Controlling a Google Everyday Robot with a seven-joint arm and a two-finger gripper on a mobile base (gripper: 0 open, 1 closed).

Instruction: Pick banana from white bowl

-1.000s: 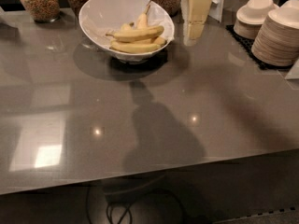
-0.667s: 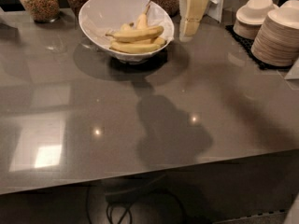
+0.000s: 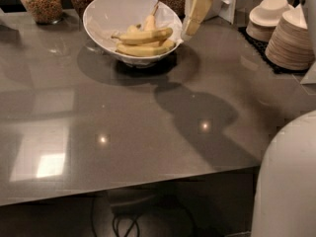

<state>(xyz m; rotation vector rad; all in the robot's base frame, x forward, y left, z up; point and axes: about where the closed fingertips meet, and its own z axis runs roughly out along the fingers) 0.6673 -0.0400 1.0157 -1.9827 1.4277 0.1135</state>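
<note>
The white bowl [image 3: 106, 15] stands at the back of the grey table [image 3: 123, 127], wide and glossy with a slanted rim. Several yellow bananas lie in it. The long, nearly straight banana [image 3: 147, 35] lies on top with its dark stem tip pointing left. A shorter banana [image 3: 148, 50] lies beneath it and another [image 3: 150, 21] leans upright behind. My gripper [image 3: 195, 13], cream-coloured, hangs just past the bowl's right rim, above and to the right of the bananas, touching none of them.
Glass jars of grains [image 3: 42, 1] line the back edge. Stacks of off-white plates [image 3: 292, 36] and small bowls [image 3: 269, 15] stand on a black mat at the right. A white robot body part [image 3: 289, 181] fills the lower right. Cables lie under the table's front edge.
My gripper has moved a little left, closer to the bowl's right rim. A white robot body part has come into view at the lower right. The bowl and bananas have not moved.
</note>
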